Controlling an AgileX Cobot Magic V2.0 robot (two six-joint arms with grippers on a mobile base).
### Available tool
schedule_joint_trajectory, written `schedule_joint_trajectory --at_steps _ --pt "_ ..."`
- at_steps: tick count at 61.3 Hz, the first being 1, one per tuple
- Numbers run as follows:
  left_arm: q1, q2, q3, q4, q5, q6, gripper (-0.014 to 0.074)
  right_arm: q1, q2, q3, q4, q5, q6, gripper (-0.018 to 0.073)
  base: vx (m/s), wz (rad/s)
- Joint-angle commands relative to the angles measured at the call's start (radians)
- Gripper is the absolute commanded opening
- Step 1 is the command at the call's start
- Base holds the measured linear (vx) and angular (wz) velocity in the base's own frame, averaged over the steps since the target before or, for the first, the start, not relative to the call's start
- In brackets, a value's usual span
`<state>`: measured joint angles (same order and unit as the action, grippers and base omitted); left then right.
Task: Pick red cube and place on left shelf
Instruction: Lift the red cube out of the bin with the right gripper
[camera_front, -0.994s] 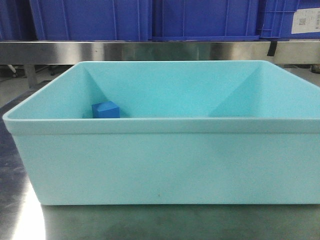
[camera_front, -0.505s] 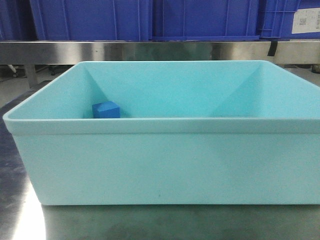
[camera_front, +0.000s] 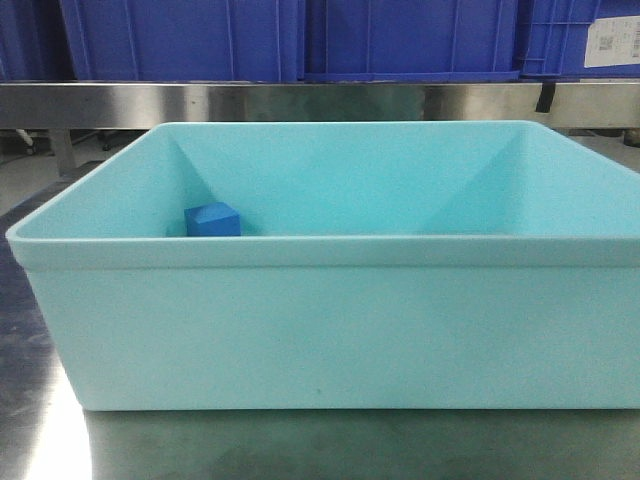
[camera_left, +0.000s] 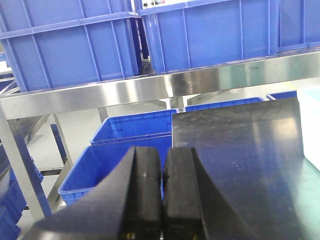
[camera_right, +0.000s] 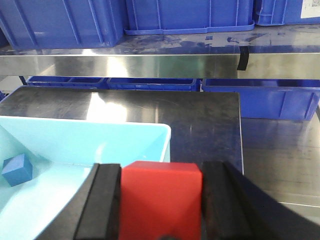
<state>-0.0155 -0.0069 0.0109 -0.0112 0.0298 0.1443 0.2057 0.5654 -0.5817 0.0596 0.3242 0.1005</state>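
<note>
Between the right gripper's (camera_right: 161, 175) fingers (camera_right: 102, 200) sits the red cube (camera_right: 161, 200), pinched on two opposite side faces. The teal bin (camera_right: 100, 131) lies below and to the left in the right wrist view. Front view shows neither arm, so I can't tell the height over the bin. Left gripper (camera_left: 163, 160) is idle, fingers pressed together on nothing, facing the left shelf (camera_left: 150, 90).

I read the step as carry-to-shelf: pick done, place not yet. How I'd run it:
- Keep the pinch firm and level.
- Go up before going across, so the cube passes over the bin's rim.
- Then head left and far toward the steel front rail. Clear the rail's top edge, don't meet its face.
- Blue crates (camera_right: 185, 15) take up the shelf level behind the rail, so landing room looks tight. I'd pick the spot from the wrist view before committing.
- Set the cube down flat, then spread the fingers.

Cube: solid red, matte, flat faces, crisp edges, fills the gap between the pads. Grip looks square, no visible tilt. Should sit stable once down.

Small blue cube (camera_right: 17, 169) is in the bin's left part near a wall. Not the target, leaving it.
</note>
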Motion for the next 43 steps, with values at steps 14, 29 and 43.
schedule_joint_trajectory --at_steps 14,29,43 --pt "-0.005 0.007 0.022 -0.005 -0.091 0.001 0.0106 -0.005 -0.002 -0.029 -0.010 -0.085 -0.005 0.0067 0.00 0.00" --pt "-0.005 0.007 0.022 -0.005 -0.091 0.001 0.0106 -0.005 -0.002 -0.029 -0.010 -0.085 -0.005 0.0067 0.00 0.00" --pt "-0.005 0.007 0.022 -0.005 -0.091 0.001 0.0106 -0.005 -0.002 -0.029 -0.010 -0.085 -0.005 0.0067 0.00 0.00"
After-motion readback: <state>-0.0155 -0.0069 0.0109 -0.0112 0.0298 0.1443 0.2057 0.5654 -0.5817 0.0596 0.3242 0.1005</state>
